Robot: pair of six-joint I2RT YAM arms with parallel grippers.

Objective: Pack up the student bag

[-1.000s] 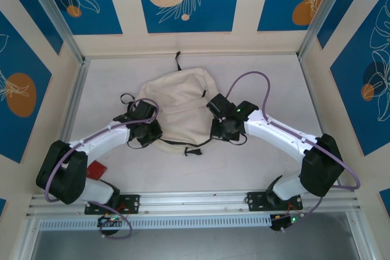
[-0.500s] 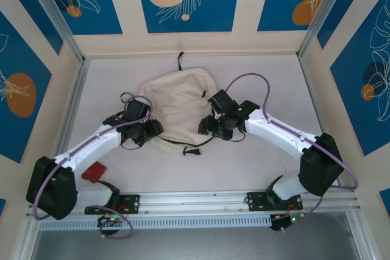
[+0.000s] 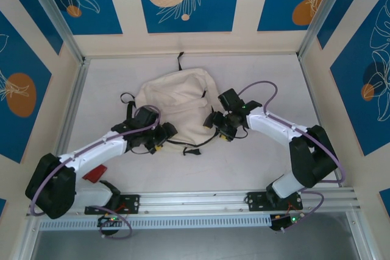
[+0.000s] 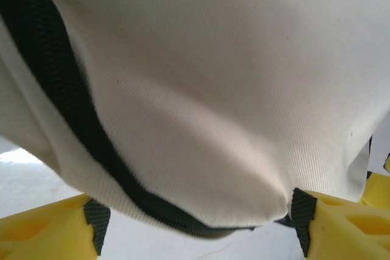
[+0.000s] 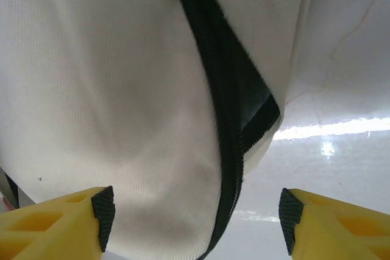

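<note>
Table [image 3: 244, 162] front edge: a small red thing [image 3: 94, 172] lies on the left. Farther in, the left gripper [image 3: 163, 133] and right gripper [image 3: 213, 123] sit at the near corners of the bag [image 3: 177, 98]. Both have jaws wide open, not pinching the cloth. The cream bag lies flat in the middle.

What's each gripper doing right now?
Left gripper: open, student bag fabric between its fingers.
Right gripper: open, student bag fabric between its fingers.
</note>
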